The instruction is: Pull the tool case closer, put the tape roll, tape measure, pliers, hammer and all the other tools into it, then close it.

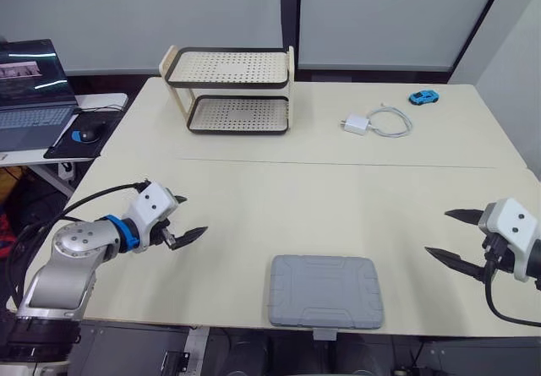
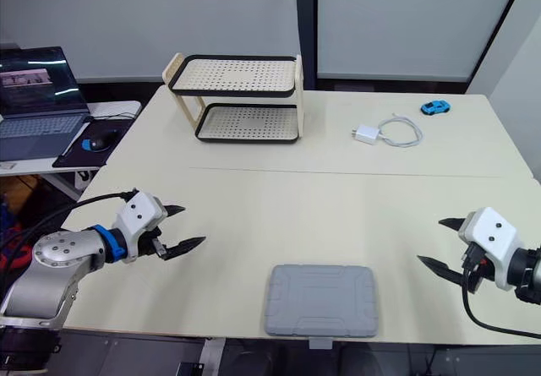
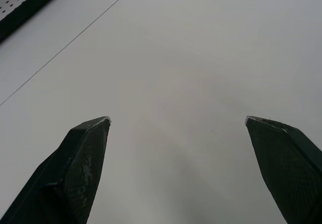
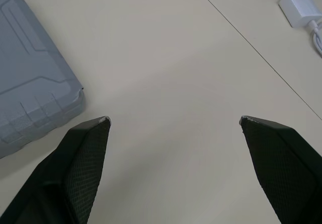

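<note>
the grey case lies flat and closed at the near edge of the tabletop, about midway between the two arms. the left end effector hovers over bare tabletop to the case's left, fingers spread wide and holding nothing. the right end effector hangs to the case's right, also spread and empty; its wrist view catches a corner of the case beside one finger. at the far side stand a two-tier rack, a white charger with its cable, and a blue toy car. a laptop sits on a side desk to the left.
</note>
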